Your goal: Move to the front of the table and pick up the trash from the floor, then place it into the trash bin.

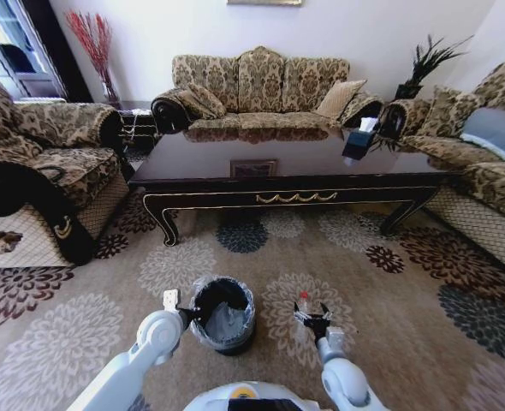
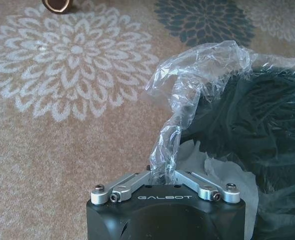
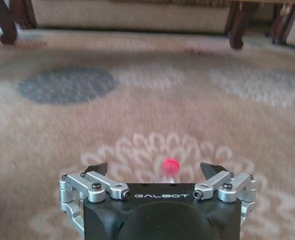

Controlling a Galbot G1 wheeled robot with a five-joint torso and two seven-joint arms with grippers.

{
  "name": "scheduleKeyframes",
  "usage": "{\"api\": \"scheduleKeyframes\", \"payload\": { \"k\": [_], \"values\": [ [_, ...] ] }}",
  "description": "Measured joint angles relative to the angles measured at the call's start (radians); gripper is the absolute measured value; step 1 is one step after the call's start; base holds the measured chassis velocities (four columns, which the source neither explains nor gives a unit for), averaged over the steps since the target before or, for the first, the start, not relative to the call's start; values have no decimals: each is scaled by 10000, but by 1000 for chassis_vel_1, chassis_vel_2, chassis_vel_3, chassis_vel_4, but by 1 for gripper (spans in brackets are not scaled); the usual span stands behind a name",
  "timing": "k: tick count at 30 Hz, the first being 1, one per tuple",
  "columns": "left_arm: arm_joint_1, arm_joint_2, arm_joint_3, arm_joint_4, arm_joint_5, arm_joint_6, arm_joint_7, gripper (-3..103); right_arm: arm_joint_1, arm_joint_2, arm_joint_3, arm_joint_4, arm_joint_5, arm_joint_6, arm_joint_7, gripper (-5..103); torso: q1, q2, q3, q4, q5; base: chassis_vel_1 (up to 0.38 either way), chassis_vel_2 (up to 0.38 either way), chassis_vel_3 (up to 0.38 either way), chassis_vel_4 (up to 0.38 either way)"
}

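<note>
The right gripper [image 3: 160, 172] hovers low over the floor [image 1: 389, 342] with its jaws spread wide and nothing between them, and the small clear bottle [image 3: 170, 169] with its red cap stands upright just ahead, roughly centred in the gap. In the head view that bottle [image 1: 303, 301] sits on a cream medallion of the carpet, just right of the trash bin [image 1: 224, 315] and well short of the table [image 1: 295, 175]. The likeliest trouble, as I judge it, is the bottle itself: it is light, narrow and standing, so a fingertip that nudges it before the jaws close could tip it and send it rolling across the carpet, away from the gripper. Closing too high would catch only the cap; going too low risks digging the fingertips into the pile. The left gripper [image 2: 163, 180] is pinched shut on a fold of the translucent liner bag [image 2: 197, 75] at the left rim of the bin, apparently to hold the mouth open. That thin plastic could slip free or tear if the arm pulls, and a hard tug could drag or tip the light bin, which would spoil the drop. I cannot make out any other litter on the floor.
</note>
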Motion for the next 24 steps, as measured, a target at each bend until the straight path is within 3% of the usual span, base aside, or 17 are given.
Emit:
{"api": "scheduleKeyframes", "payload": {
  "k": [8,22,24],
  "values": [
    [365,57,-244,-185,117,-5,109,0,540,141,-185,-983,711,-556,272,100,0,0,0,0,0,0,0,0,0],
    [567,15,-201,-338,263,-85,54,0,1201,364,-440,-2542,1051,-545,-84,102,0,0,0,0,1,0,0,0,0],
    [564,20,-200,-346,263,-89,52,0,1232,363,-442,-2601,1130,-543,-117,94,0,0,0,0,0,0,0,0,0]
  ]
}}
